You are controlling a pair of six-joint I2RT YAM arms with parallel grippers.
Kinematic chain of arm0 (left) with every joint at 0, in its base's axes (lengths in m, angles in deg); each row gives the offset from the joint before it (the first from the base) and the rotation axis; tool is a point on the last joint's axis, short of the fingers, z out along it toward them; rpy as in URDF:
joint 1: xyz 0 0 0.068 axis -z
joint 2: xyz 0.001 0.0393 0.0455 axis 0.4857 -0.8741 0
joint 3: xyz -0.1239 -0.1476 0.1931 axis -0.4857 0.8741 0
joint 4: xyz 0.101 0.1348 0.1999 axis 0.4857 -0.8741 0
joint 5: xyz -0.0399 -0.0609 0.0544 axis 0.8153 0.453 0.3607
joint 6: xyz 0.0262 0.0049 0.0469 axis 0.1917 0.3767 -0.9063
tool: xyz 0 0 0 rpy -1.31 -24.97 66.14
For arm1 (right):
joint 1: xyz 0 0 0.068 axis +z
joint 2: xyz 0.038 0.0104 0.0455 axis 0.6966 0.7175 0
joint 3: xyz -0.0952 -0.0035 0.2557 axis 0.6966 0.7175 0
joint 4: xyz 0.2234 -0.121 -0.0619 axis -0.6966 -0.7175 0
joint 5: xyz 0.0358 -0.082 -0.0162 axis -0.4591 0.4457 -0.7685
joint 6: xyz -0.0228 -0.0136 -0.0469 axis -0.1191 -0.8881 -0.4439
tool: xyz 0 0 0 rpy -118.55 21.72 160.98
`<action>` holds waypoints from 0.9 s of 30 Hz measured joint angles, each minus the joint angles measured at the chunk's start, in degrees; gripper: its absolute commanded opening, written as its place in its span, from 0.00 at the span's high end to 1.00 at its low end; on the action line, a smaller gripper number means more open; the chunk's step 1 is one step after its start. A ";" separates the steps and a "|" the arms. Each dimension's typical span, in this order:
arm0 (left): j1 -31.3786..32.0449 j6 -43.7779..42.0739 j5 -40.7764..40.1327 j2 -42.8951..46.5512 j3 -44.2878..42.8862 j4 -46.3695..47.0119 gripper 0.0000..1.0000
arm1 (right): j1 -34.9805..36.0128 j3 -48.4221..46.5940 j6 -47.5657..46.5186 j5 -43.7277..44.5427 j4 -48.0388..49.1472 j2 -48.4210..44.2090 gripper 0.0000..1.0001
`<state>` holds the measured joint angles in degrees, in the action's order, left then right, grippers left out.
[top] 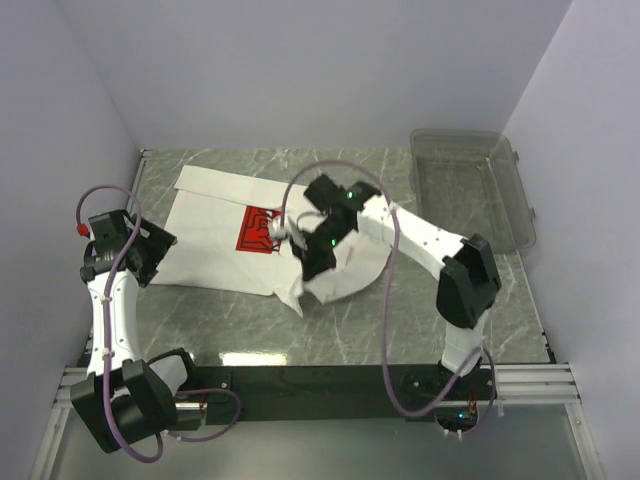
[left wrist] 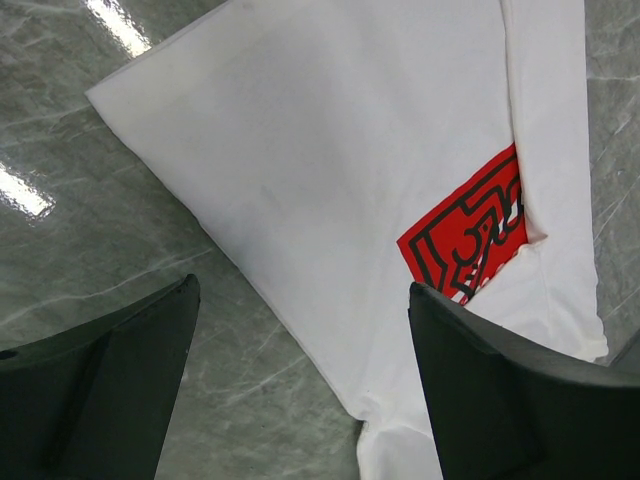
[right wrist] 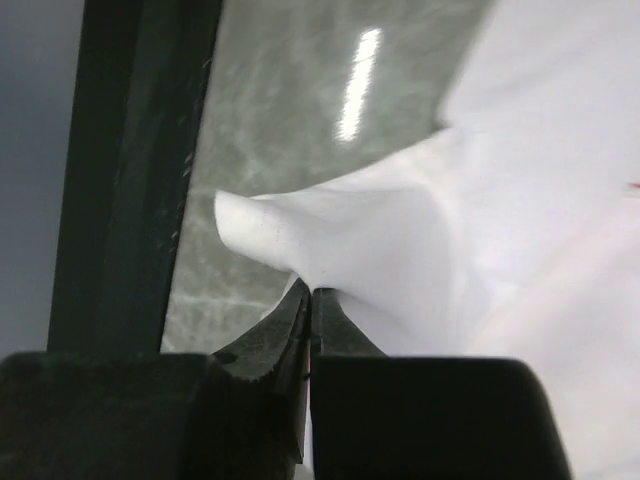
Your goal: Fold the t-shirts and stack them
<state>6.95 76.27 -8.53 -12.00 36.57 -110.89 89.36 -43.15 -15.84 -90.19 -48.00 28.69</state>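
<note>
Right gripper (right wrist: pixel 311 292): jaws together, clamped on a thin raised fold of the white short-sleeved cotton t-shirt with a red square chest print (right wrist: pixel 420 240). The cloth peaks up to the jaw tips and drapes away on both sides. I cannot tell whether I hold one layer or two.

Left gripper (left wrist: pixel 303 288): jaws wide apart, holding nothing, hanging over the t-shirt's edge nearest the left edge of the grey marbled table (top: pixel 400 320).

T-shirt position: spread over the far-left and middle of the table. The side under my right gripper is bunched and partly turned over, beside the red print (top: pixel 256 230). The clear grey plastic bin (top: pixel 500 160) sits at the far right corner, well apart.

Judgement: the step in hand is carrying this pinched side across to make a fold.

- Lift only enough to clear the cloth beneath. Too high may drag the whole garment.
- Travel straight toward the far side of the table, keeping the fold line parallel to the shirt's side.
- The grip is shallow, so move slowly.
- Bring the left gripper down to pin the near-left edge if the cloth starts sliding.
</note>
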 measured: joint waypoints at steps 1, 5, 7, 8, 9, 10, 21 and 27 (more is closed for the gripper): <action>0.00 -0.15 0.04 -0.09 0.00 0.02 0.10 | -1.64 -3.54 0.52 -0.79 -0.59 1.77 1.00; 0.00 -0.85 0.90 -0.59 0.00 0.42 0.09 | -7.98 -15.98 6.51 -1.84 -1.51 11.28 0.74; 0.00 -0.96 1.40 -1.09 0.00 0.66 0.09 | -10.43 -18.45 11.67 0.22 -0.74 15.41 0.64; 0.00 -1.07 1.66 -1.31 0.00 0.79 0.09 | -11.41 -18.73 14.12 1.88 0.24 17.07 0.61; 0.00 -1.14 1.88 -1.53 0.00 0.90 0.09 | -12.22 -18.53 16.94 3.69 1.25 18.23 0.58; 0.00 -1.27 2.14 -1.66 0.00 0.92 0.09 | -12.90 -17.70 19.74 5.95 2.69 18.91 0.54; 0.00 -3.58 6.71 -2.16 0.02 3.23 0.10 | -17.27 -7.34 28.70 12.41 11.65 11.85 0.47; 0.00 -3.91 8.94 -4.20 0.02 4.87 0.10 | -12.28 -4.46 28.39 13.49 13.88 10.34 0.46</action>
<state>6.95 72.36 0.41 -16.19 36.59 -106.02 77.08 -47.61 12.55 -76.70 -34.13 39.03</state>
